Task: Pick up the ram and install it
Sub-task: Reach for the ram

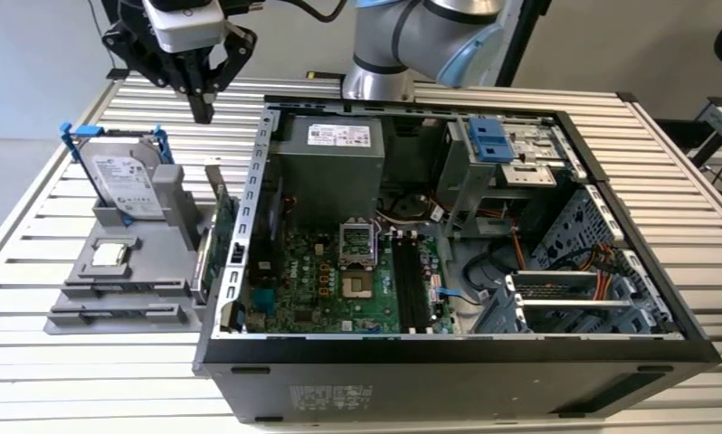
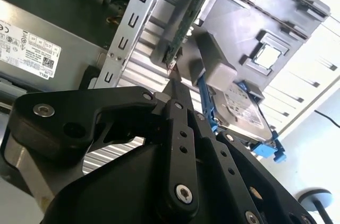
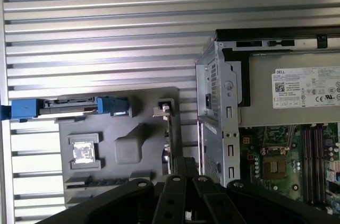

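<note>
The claw [image 1: 202,112], its fingers pressed together, is held above the grey holder [image 1: 156,267] on the tabletop [image 1: 47,371], beside the open computer case [image 1: 458,371].

bright, uneven light
pale glare on the slatted counter [image 1: 47,362]; the computer case [image 1: 458,362] interior sits in shadow.
</note>
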You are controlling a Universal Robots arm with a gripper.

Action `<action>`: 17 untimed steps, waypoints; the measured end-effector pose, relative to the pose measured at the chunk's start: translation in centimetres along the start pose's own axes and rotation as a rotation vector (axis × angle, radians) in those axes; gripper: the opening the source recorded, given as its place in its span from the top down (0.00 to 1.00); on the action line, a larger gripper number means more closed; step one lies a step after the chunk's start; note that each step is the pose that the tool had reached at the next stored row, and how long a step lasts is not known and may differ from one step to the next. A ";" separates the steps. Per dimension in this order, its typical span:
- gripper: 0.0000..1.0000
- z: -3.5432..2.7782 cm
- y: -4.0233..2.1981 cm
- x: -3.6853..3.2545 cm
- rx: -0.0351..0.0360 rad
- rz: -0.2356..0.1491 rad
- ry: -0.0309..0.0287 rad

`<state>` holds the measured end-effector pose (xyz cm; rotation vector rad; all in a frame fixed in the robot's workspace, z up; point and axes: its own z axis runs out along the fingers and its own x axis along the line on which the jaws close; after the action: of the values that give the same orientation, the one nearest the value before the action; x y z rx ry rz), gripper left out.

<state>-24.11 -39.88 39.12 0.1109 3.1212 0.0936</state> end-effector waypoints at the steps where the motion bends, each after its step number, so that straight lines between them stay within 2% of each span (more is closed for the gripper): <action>1: 1.00 0.00 -0.01 0.09 -0.0001 0.000 0.0000; 17: 1.00 -0.01 -0.12 1.68 -0.0003 0.000 -0.0001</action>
<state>-25.79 -39.88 39.10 0.1108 3.1211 0.0940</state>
